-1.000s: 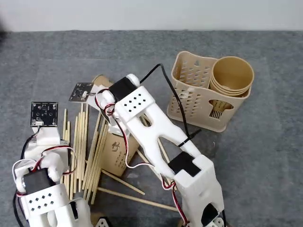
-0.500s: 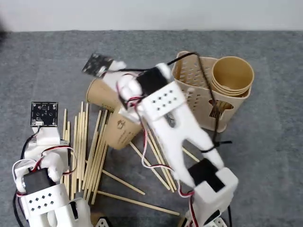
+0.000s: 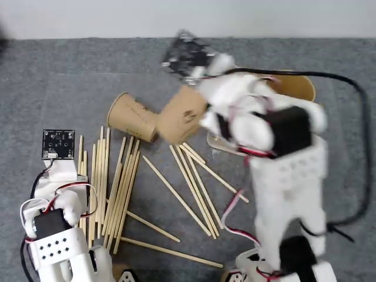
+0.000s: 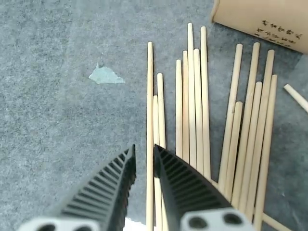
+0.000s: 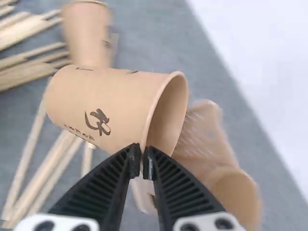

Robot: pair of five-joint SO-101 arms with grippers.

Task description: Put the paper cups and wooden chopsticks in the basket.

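Holding a paper cup by its rim, just short of the basket

The right gripper is pinched together on the wall of the held cup at its open lip, one jaw inside and one outside. The cup is tilted on its side above the table, just left of the basket, where the stacked cups already sit. It looks light and thin-walled and would likely crush under a hard squeeze, so the stiffer rolled lip seems the right hold. A second cup lies on its side farther left. The chopsticks are scattered nearer; being thin, rigid and smooth, they are probably best pinched mid-length. The left gripper hangs over them, jaws slightly apart and gripping nothing.
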